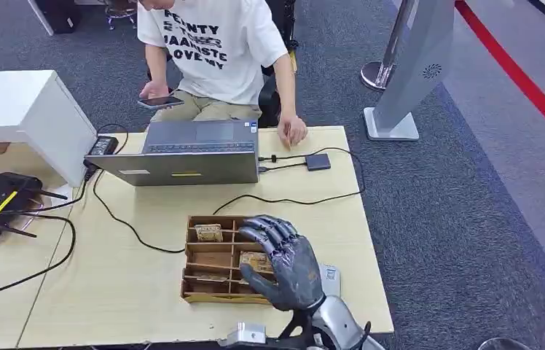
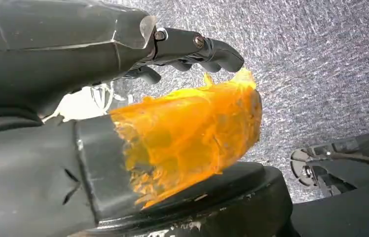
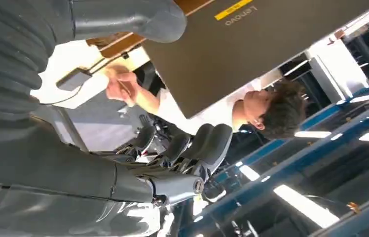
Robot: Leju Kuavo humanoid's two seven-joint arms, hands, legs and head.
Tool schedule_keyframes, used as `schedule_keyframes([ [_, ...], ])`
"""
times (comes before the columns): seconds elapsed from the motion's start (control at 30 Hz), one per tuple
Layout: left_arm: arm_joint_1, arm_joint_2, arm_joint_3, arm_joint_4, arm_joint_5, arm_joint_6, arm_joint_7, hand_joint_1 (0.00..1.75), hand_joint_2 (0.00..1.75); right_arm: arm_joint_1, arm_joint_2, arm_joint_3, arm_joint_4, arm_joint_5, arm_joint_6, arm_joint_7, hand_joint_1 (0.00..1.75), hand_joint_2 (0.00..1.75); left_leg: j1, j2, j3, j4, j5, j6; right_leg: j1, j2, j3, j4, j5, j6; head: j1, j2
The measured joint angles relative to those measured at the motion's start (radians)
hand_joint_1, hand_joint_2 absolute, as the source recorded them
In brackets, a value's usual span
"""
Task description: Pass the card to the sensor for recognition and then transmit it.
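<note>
Pale wooden tabletop (image 1: pixel 131 292): right hand (image 1: pixel 284 262) hovers over the card tray (image 1: pixel 215 261), fingers (image 1: pixel 273 232) spread, grasping nothing; picking a card (image 1: pixel 209 232) likely comes next.

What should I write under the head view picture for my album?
Right hand hovers over the card box while a person sits behind a laptop.

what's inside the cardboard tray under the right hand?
The divided cardboard tray holds a card in a back compartment and another card partly under the right hand. The hand covers the tray's right side, so those compartments can't be checked.
</note>
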Motion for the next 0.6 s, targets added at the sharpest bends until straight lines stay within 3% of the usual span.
schedule_keyframes([
  [0.33,-0.005,-0.001,0.000,0.000,-0.008,-0.011,0.024,0.00,0.00,-0.044,0.020,0.029,0.042,0.025,0.002,0.036,0.70,1.75,0.000,0.000,0.000,0.000,0.000,0.000,0.000,0.000,0.000,0.000,0.000,0.000,0.000,0.000],
  [0.6,-0.009,-0.002,-0.001,0.000,-0.016,-0.012,0.028,0.00,0.00,-0.074,0.037,0.042,0.075,0.052,0.004,0.057,0.65,1.75,0.000,0.000,0.000,0.000,0.000,0.000,0.000,0.000,0.000,0.000,0.000,0.000,0.000,0.000],
])
